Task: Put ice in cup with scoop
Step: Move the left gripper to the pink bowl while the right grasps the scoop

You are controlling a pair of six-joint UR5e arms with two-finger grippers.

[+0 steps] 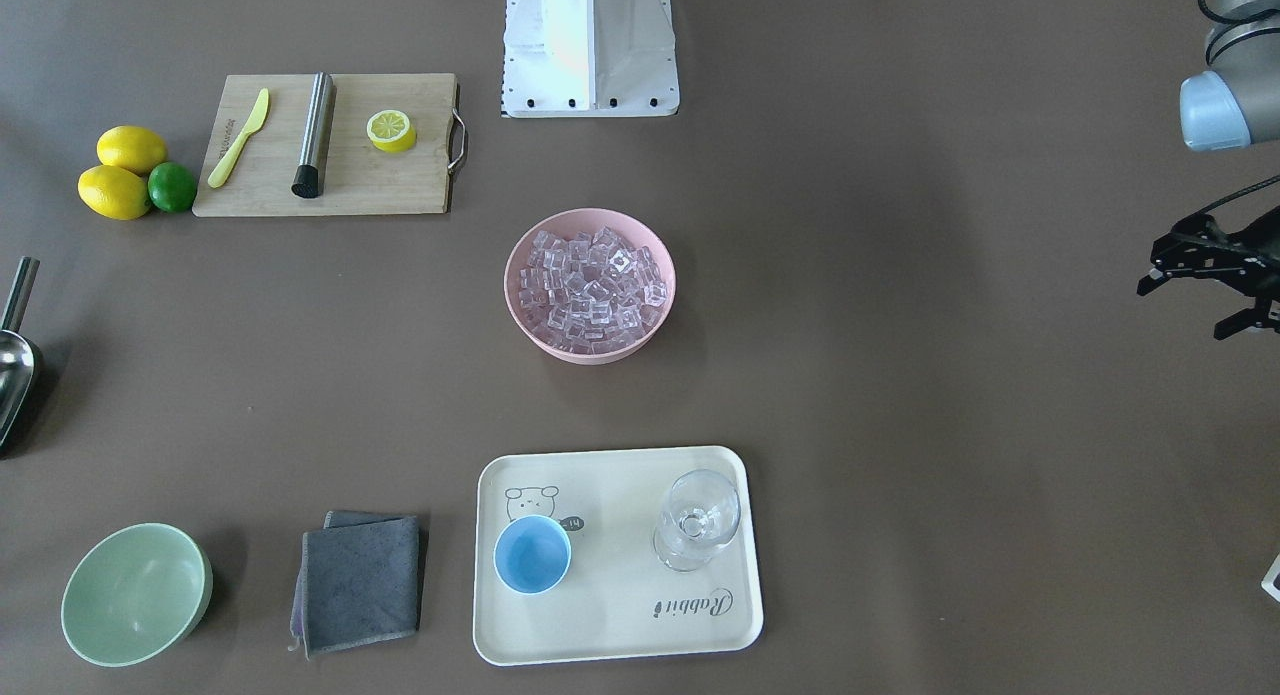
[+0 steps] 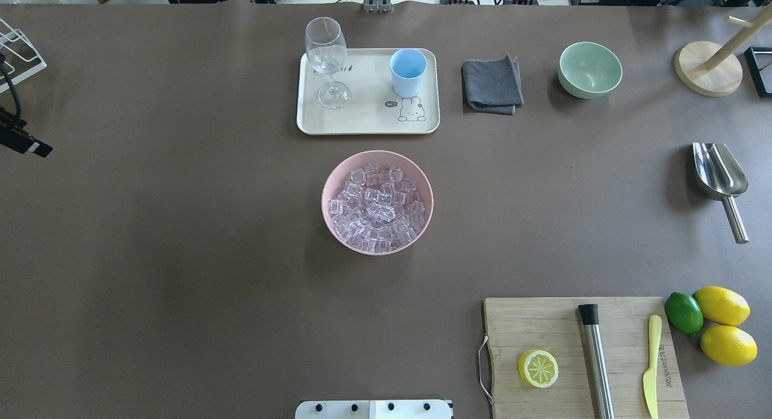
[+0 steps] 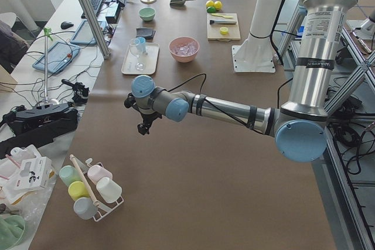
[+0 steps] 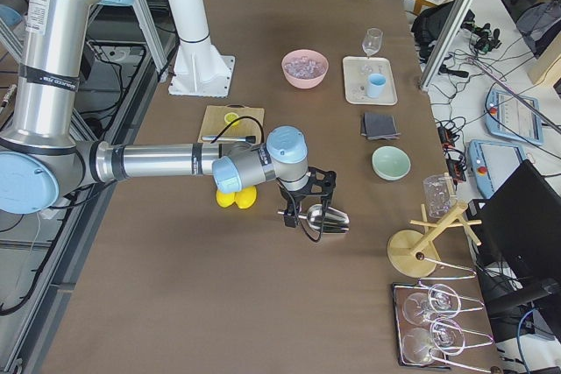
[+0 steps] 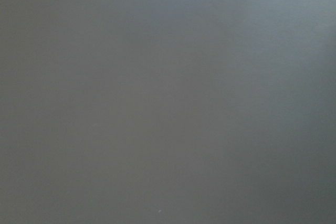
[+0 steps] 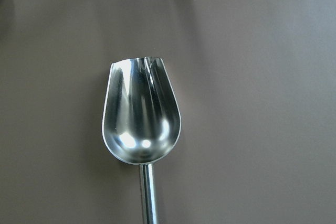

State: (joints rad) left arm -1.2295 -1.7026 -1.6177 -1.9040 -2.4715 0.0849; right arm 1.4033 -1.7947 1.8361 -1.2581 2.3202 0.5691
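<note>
The ice fills a pink bowl at the table's middle. The light-blue cup stands upright and empty on a cream tray beyond the bowl. The silver scoop lies on the table at the far right, handle toward the robot. It fills the right wrist view. My right gripper hangs above the scoop; I cannot tell whether it is open or shut. My left gripper is open and empty over bare table at the far left.
A stemmed glass stands on the tray beside the cup. A grey cloth and a pale green bowl lie right of the tray. A cutting board with half a lemon, a steel cylinder and a yellow knife sits near right, with lemons and a lime beside it.
</note>
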